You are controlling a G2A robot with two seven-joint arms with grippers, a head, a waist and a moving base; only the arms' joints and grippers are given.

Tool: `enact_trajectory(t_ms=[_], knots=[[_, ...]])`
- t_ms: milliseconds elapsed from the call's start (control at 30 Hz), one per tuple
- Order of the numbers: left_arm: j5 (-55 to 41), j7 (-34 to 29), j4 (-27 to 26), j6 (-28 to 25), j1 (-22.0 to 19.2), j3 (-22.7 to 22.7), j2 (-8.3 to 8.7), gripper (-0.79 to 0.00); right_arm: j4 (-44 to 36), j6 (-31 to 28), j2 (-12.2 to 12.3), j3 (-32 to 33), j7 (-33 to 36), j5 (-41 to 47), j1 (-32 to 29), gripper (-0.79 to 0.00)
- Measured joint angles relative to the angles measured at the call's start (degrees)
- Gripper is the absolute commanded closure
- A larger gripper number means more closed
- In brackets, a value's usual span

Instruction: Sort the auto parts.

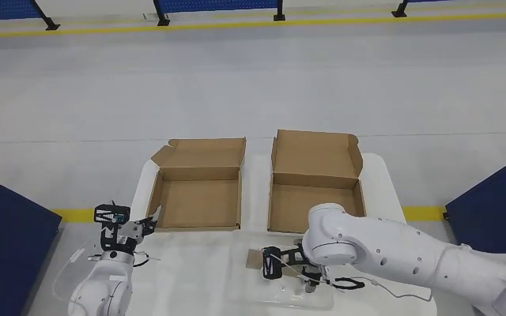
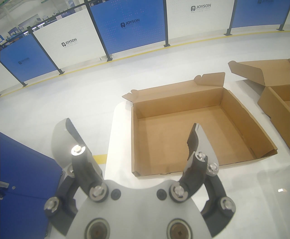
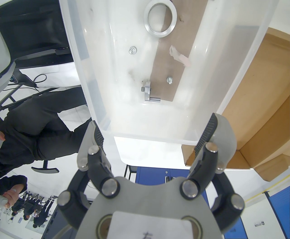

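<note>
Left gripper (image 2: 131, 126): I am reading it as released, its fingers spreading wide with nothing between them. It is hovering at the lower left of the top view, just off the near corner of the left-hand carton (image 2: 192, 135).

Right gripper (image 3: 154, 122): I am also seeing this one slack and holding nothing. It is hanging at the lower centre of the top view, over the inside of the clear bin (image 3: 126, 108), toward its right end, with its fingers spanning only part of the bin's width from above.

Auto parts: they are all lying inside the clear bin. I am picking out a metal ring (image 3: 161, 18) at the end far from the gripper, a flanged nut (image 3: 132, 50) near the middle, and a small bolt (image 3: 169, 80). A little metal bracket (image 3: 148, 92) is sitting closest to the gripper.

Bin lining: a brown card strip (image 3: 181, 34) is lying along the bin floor. The ring is overlapping one long edge of it, the bolt is resting on it, and a pale scrap of tape (image 3: 179, 56) is lying on it too.

Cartons: the two are sitting side by side across the middle of the top view, lids folded back. The right-hand carton (image 1: 312, 205) is lying just beyond the bin.

Table (image 1: 198, 261): white, and carrying both the cartons and the bin.
</note>
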Motion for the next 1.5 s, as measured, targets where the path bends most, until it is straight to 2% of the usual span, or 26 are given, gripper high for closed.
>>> enact_trajectory(t_ms=[400,967,1233,1500], knots=[[0.0,0.0,0.0,0.0,0.0,0.0,0.00,-0.785,3.1,-0.6,-1.3,0.0,-4.1,-7.9,-4.8,-0.785],[0.0,0.0,0.0,0.0,0.0,0.0,0.00,-0.785,5.7,-1.6,-2.3,0.0,-4.9,-9.1,-6.8,-0.785],[0.0,0.0,0.0,0.0,0.0,0.0,0.00,-0.785,9.9,-4.0,-2.8,1.0,-10.1,-11.1,-8.7,-0.785],[0.0,0.0,0.0,0.0,0.0,0.0,0.00,-0.785,10.0,-4.5,-2.8,1.1,-10.5,-11.2,-8.8,-0.785]])
